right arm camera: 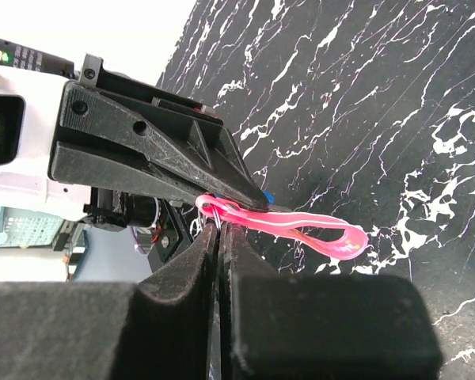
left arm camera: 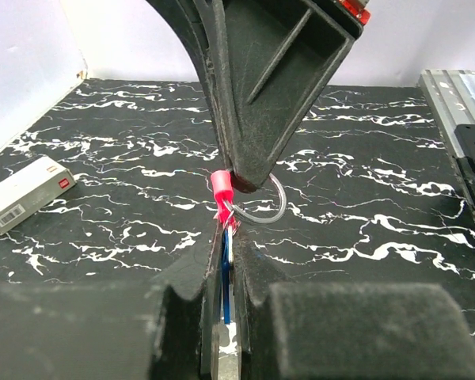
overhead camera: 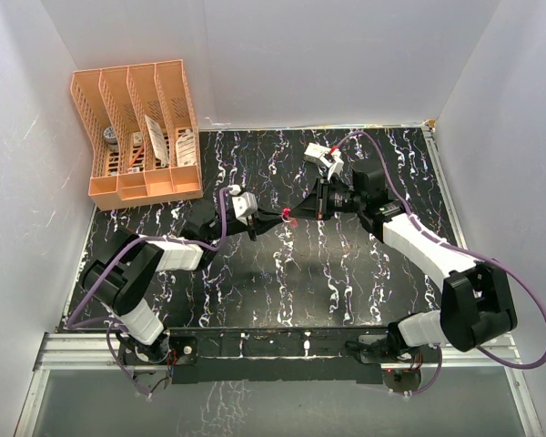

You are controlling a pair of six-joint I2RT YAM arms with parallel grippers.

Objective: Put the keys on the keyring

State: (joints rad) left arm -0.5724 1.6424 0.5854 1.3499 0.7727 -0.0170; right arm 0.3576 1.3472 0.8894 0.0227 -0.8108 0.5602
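1. Left end effector (left arm camera: 228,273): I read its 2 fingers as pressed together, with only a thin slit between them. The blue key (left arm camera: 225,293) stands edge-on in that slit, clamped. Its blue end projects past the fingertips and reaches up to the keyring (left arm camera: 283,207).

2. Right end effector (right arm camera: 220,233): its 2 fingers are also closed to a narrow slit. In the right wrist view the thin wire of the keyring runs into this slit at the fingertips, so I take it as pinched there. In the left wrist view most of the ring shows as a loop just beside the tip of the right fingers, raised above the worktop (left arm camera: 364,158).

3. Pink key (right arm camera: 344,241): it hangs from the keyring at the right fingertips and extends away from them, clear of the worktop. Neither end effector clamps its far end. In the left wrist view its head sits directly above the blue key, touching the ring.

4. Relative position: the 2 end effectors meet tip to tip over the middle of the worktop, and both keys and the ring lie at that meeting point.

5. Surroundings: a white box (left arm camera: 28,192) lies flat on the worktop, well apart from the fingers. An orange file rack (overhead camera: 136,137) stands at the far left corner.
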